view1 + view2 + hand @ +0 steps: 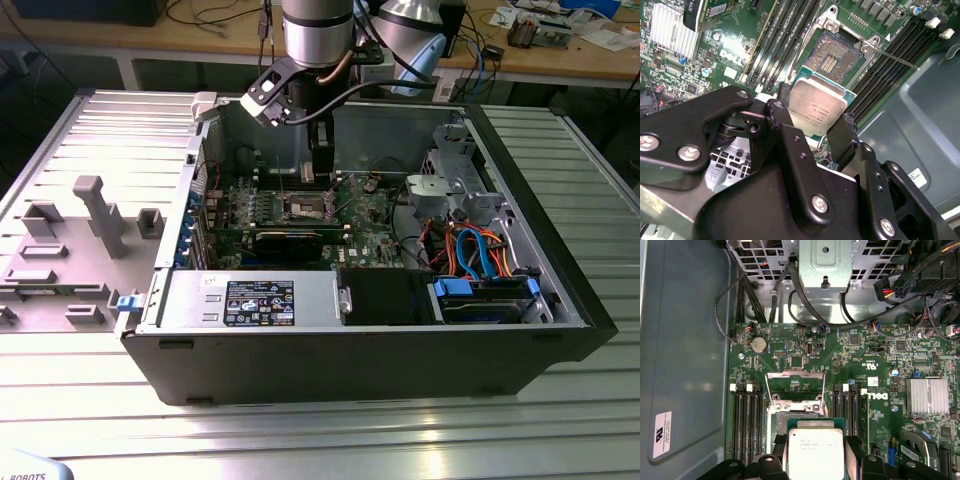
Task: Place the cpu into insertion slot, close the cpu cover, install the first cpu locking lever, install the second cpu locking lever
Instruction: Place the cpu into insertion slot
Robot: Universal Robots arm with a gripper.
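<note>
Exterior view: my arm (318, 60) reaches down into the open case (560, 290), above the slot (305, 208). Second wrist view: the fingers (841, 136) pinch the cpu (817, 106) by two opposite edges, just short of the bare slot. First wrist view: the cover (795, 376) stands raised. My worry is that a skewed descent could bend pins, and the thin edge grip might slip.
</note>
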